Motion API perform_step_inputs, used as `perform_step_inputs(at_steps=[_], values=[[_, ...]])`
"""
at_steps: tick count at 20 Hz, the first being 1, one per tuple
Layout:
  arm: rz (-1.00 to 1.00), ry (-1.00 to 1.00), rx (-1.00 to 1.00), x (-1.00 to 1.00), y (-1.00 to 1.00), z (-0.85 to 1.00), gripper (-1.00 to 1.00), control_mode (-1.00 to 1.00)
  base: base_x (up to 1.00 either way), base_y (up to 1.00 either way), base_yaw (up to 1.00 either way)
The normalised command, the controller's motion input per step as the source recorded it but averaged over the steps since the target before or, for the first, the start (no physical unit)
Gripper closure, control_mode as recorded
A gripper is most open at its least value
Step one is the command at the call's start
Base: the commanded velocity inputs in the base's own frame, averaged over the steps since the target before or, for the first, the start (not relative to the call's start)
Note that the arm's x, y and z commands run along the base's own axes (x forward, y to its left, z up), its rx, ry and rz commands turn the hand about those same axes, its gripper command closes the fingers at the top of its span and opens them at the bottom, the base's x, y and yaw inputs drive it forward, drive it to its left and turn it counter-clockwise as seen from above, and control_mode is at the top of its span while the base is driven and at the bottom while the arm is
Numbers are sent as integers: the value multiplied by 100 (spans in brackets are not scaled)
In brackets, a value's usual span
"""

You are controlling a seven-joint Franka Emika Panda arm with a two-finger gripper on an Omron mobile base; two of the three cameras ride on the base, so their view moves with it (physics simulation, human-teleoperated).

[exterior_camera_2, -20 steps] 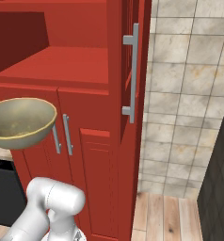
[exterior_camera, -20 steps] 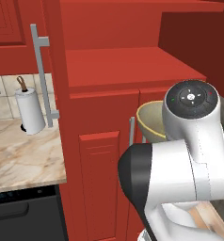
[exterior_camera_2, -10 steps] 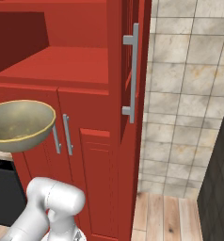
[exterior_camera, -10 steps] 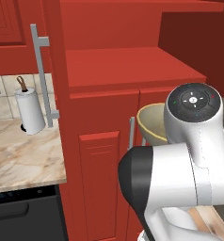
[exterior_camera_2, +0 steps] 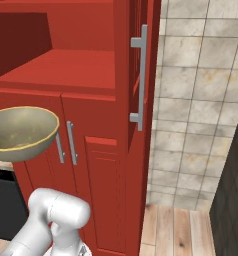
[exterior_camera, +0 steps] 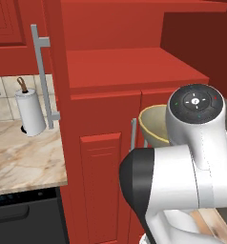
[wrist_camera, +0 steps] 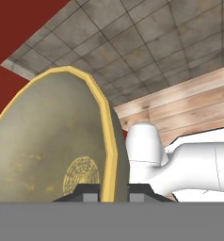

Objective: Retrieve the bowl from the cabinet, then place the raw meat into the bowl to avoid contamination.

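1. The pincer (wrist_camera: 115, 190) is clamped on the rim of the bowl (wrist_camera: 48, 155); in the hand view the two dark tips stand one on each side of the yellow-edged rim, so the bowl is held by its wall, not cupped from below.
2. The bowl (exterior_camera_2: 20, 132) hangs in the air in front of the cabinet (exterior_camera_2: 98, 165), at about the height of the lower doors' handles and below the open red shelf. It is out of the cabinet and rests on nothing.
3. In the left base view the bowl (exterior_camera: 153, 125) shows partly behind the arm's white upper joint, to the right of the closed lower door.
4. The counter (exterior_camera: 20, 159) lies to the left of the cabinet, with a paper-towel roll (exterior_camera: 30, 112) standing at its far edge against the tiled wall.
5. The raw meat cannot be made out in these pictures, so which way it lies from the bowl cannot be told.
6. Judgement: retrieval looks done; the next step is to carry the bowl left toward the counter and set it down open side up. The rim grip leaves its weight hanging to one side, so it could tilt or slip.
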Motion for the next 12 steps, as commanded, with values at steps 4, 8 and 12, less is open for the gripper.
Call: perform_step_inputs(at_steps=[4, 8, 12], values=[[0, -1, 0, 0, 0, -1, 100, -100, 0, 0, 0], [0, 0, 0, -2, 0, -1, 100, -100, 0, 0, 0], [0, 0, 0, 0, 0, 0, 100, 100, -30, 0, 0]])
